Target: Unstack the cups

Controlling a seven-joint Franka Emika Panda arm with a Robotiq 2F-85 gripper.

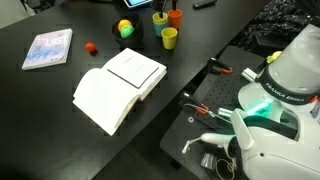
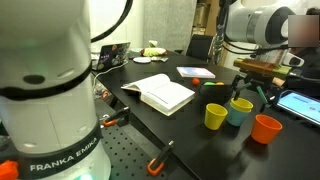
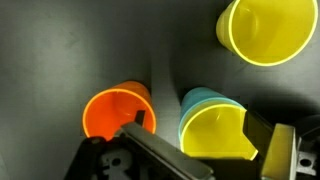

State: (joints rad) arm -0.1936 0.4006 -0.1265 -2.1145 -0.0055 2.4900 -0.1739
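Now, in the wrist view, the orange cup is sitting lower left. The blue cup, holding a nested lime-green cup, is standing lower centre between the spread fingers of the gripper. A separate lime-green cup is standing apart, upper right.

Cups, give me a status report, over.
Gripper open, over blue cup. Nested lime cup inside it, not yet out. Orange cup and loose lime cup stand apart; orange close beside gripper.
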